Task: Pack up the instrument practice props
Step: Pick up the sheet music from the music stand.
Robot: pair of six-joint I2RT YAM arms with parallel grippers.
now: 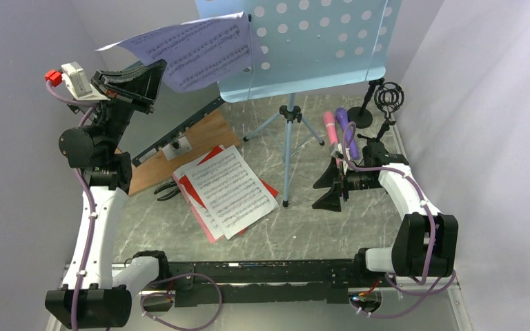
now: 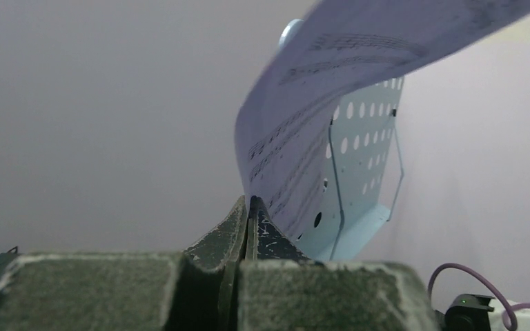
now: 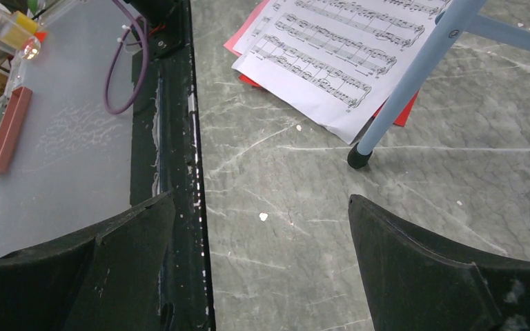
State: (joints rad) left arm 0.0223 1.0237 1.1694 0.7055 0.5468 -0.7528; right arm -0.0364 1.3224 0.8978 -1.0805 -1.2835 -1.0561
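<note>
Top external view: grey marbled bench, both arms in frame.
Left fingers: raised high at the upper left of the frame, clenched on one held page; left wrist view shows the tips pinched flat together on the sheet's lower edge.
Held page: white with printed staves, curling up and right toward the music rack; contact with the rack not clear.
Music rack: light blue, perforated, top centre of the frame, upright on tripod legs splayed on the bench.
Page stack: white sheets over red and pink ones, flat on the bench left of centre, just beside the near tripod foot.
Right fingers: released and spread wide, low over the bench right of centre; bare bench in the gap in right wrist view.
Pink microphone, purple microphone: side by side, right of the tripod.
Round-base mic support, ring-cradle mic support: black, upright, upper right.
Pliers: black, just left of the page stack.
Dark flat box: left of the tripod, along a wooden board.
</note>
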